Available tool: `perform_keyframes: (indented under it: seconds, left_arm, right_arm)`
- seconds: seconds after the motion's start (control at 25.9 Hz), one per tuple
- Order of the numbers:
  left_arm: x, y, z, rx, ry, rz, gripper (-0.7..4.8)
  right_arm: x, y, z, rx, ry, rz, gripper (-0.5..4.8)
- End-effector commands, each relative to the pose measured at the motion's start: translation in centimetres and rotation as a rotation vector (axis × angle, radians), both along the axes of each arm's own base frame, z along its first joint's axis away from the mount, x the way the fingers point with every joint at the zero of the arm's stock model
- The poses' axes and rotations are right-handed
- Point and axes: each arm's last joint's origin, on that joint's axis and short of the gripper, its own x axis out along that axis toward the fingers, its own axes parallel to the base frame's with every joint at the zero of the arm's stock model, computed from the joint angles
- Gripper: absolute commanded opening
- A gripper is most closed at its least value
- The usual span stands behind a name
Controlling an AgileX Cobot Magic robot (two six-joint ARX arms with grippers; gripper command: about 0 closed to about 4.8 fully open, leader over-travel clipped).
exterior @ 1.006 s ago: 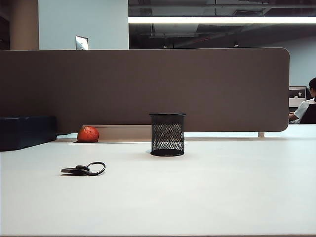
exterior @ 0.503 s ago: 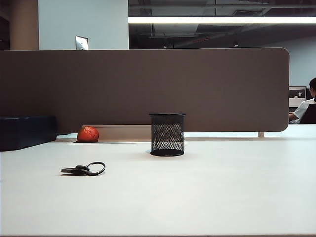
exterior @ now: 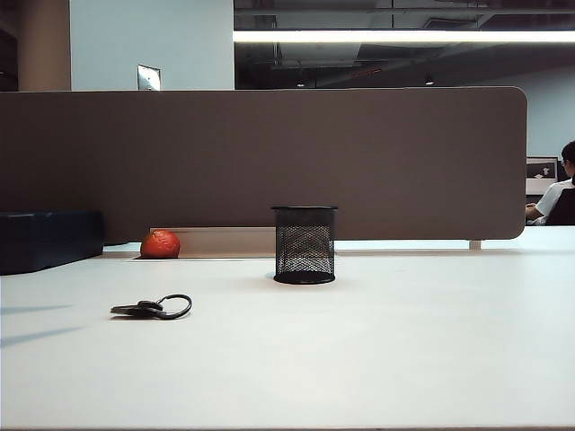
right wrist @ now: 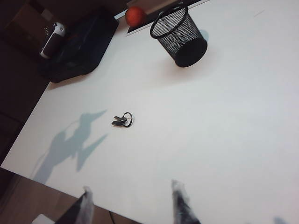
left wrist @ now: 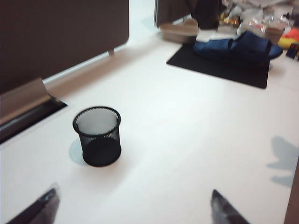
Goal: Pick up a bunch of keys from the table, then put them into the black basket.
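A wide white tabletop [exterior: 377, 359] is stretching toward a brown partition wall [exterior: 269, 153]. The bunch of keys [exterior: 151, 308] is lying flat on the tabletop toward the left, its ring loop pointing right, untouched and not yet picked up. The black basket [exterior: 305, 244] is standing upright farther back and to the right of the keys, well apart from them, its mouth open to the ceiling, so something dropped from above could fall straight in. An orange-red ball [exterior: 160, 243] is sitting at the foot of the partition, behind the keys, and a dark blue box [exterior: 47, 239] is resting at the far left edge.

Neither arm is showing in the room-wide view; only faint shadows are falling across the left of the tabletop. From its wrist camera, the left pincer [left wrist: 133, 205] is hanging above the tabletop near the basket [left wrist: 97, 135], its two fingers spread wide with nothing between them. The right pincer [right wrist: 133, 205] is hovering high over the near edge, fingers likewise parted and empty, with the keys [right wrist: 122, 120] lying ahead of it on bare tabletop and the basket [right wrist: 179, 35] beyond. Both look readied for a grasp, and the keys appear easy to reach with nothing crowding them.
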Motion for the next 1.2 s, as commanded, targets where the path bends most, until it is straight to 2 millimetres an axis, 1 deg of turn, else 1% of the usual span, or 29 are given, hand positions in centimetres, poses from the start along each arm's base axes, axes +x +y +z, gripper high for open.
perform_keyframes:
  seconds: [0.04, 0.12, 0.23, 0.31, 0.39, 0.5, 0.58, 0.62, 0.7, 0.81, 1.2]
  left_arm:
    - [1.4, -1.4, -0.8, 0.068, 0.066, -0.002, 4.72]
    - [2.1, -2.2, -1.4, 0.114, 0.093, -0.004, 4.71]
    - [3.2, -3.8, -2.8, 0.240, 0.107, -0.006, 4.72]
    - [3.8, -4.4, -3.8, 0.311, 0.117, 0.000, 4.72]
    - [5.0, -5.1, -5.9, 0.399, 0.183, -0.014, 4.73]
    - [5.8, -5.4, -7.4, 0.477, 0.217, -0.012, 4.79]
    - [6.1, -5.4, -8.0, 0.521, 0.216, -0.015, 4.79]
    - [6.4, -5.5, -8.4, 0.552, 0.197, -0.032, 4.79]
    - [6.8, -5.6, -8.8, 0.577, 0.170, -0.049, 4.79]
    - [7.3, -5.8, -8.8, 0.586, 0.112, -0.061, 4.79]
    - [7.9, -6.0, -10.0, 0.627, 0.111, -0.103, 4.79]
  right_arm:
    - [0.0, 0.0, 0.2, 0.006, -0.012, 0.005, 2.21]
    - [0.0, 0.0, 0.2, 0.006, -0.012, 0.005, 2.21]
    - [0.0, 0.0, 0.2, 0.006, -0.013, 0.005, 2.21]
    - [0.0, 0.0, 0.2, 0.006, -0.012, 0.005, 2.21]
    - [0.0, 0.0, 0.2, 0.008, -0.012, 0.008, 2.21]
    - [0.0, 0.1, 0.3, 0.017, -0.011, 0.031, 2.22]
    - [0.0, 0.1, 0.3, 0.028, -0.004, 0.052, 2.23]
    - [0.0, 0.2, 0.2, 0.029, -0.001, 0.054, 2.34]
    - [0.0, 0.2, 0.2, 0.029, 0.000, 0.055, 2.35]
    - [0.1, 0.2, 0.2, 0.029, 0.000, 0.055, 2.35]
    - [0.0, 0.2, 0.2, 0.028, 0.006, 0.054, 2.34]
